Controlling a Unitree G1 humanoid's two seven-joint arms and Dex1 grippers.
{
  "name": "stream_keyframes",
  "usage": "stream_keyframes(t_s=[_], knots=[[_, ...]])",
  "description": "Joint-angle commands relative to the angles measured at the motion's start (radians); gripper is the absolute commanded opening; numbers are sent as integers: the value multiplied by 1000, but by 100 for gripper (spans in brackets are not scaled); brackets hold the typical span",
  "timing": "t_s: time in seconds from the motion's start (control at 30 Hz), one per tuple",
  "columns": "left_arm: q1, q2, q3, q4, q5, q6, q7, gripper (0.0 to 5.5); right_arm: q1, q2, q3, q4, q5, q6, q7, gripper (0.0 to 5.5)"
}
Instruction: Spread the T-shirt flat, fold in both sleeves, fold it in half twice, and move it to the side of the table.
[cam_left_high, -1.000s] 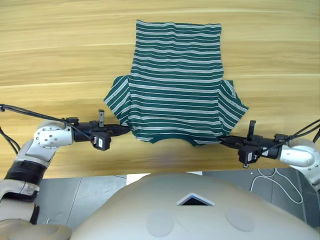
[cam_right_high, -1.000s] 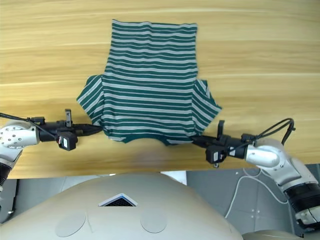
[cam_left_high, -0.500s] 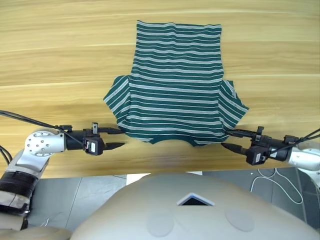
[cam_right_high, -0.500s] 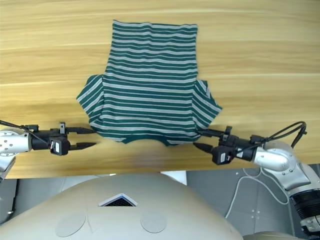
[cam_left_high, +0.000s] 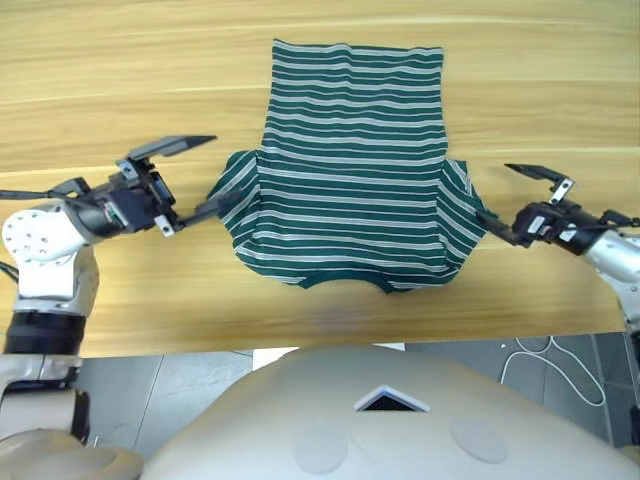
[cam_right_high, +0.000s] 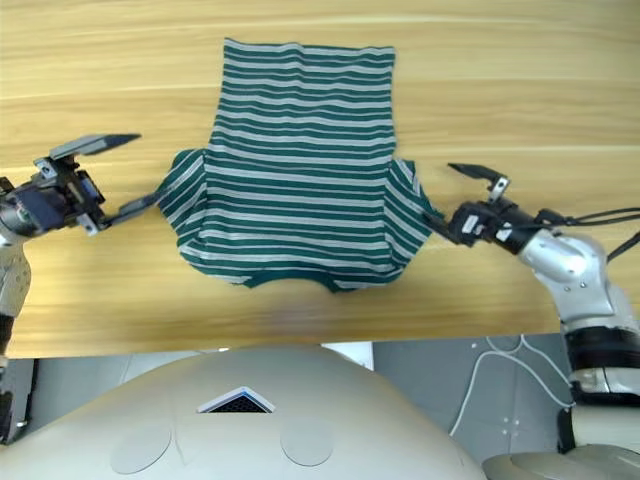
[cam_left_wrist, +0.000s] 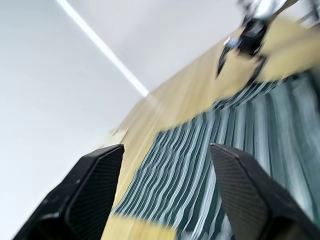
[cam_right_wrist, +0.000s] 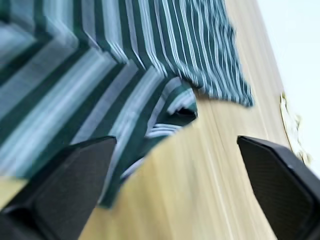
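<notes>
Since half a second ago both arms have swung away from the near, collar edge of the shirt and out to its sides, and their fingers have spread wider; the shirt itself has not shifted. The left gripper (cam_left_high: 224, 168) now stands partly open beside the shirt, one finger raised above the tabletop and the other also well above it, its tip over the outer edge of the left sleeve (cam_left_high: 232, 188); it is clear of the cloth. The right gripper (cam_left_high: 492, 190) is wide open, its upper finger lifted clear and its lower finger reaching the outer edge of the right sleeve (cam_left_high: 466, 203). Neither holds anything. In the left wrist view the two dark fingers (cam_left_wrist: 90, 185) stand apart with the striped cloth between them, and the right gripper shows farther off across the shirt. In the right wrist view its own fingers (cam_right_wrist: 65, 175) frame the sleeve's edge and the bare wood beside it. The green-and-white striped T-shirt (cam_left_high: 352, 160) lies spread flat in the middle of the wooden table (cam_left_high: 100, 80), collar toward the robot and hem at the far side, both short sleeves out to the sides and not yet folded in. Its body is smooth, with slight puckers at the sleeve seams.
</notes>
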Motion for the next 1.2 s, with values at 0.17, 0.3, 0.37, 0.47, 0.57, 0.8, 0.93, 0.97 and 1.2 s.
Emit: stream_keyframes(t_s=[0.17,0.3,0.37,0.47,0.57,0.8,0.93,0.97,1.2], knots=[[-142,-70,-2,298,456,-120,252,320,-74,32,72,183,-141,28,-81,539],[-152,-71,-27,351,497,-146,283,320,-67,8,63,209,-130,17,-99,539],[-152,-66,-32,362,506,-155,289,320,-45,-7,46,183,-103,0,-94,539],[-132,-57,-43,349,459,-151,261,320,-27,-22,31,160,-76,-9,-87,539],[-123,-51,-47,329,427,-151,250,320,-15,-29,18,150,-58,-13,-79,539],[-115,-33,-54,330,406,-141,234,320,38,-63,-46,115,-16,-26,-89,539],[-76,-7,-59,252,251,-100,132,339,25,-33,-91,65,43,-46,-101,540],[-68,8,-59,242,250,-101,115,351,19,-25,-105,49,65,-52,-104,540],[84,112,8,58,443,-81,166,454,18,25,-189,-59,225,-70,-77,540]])
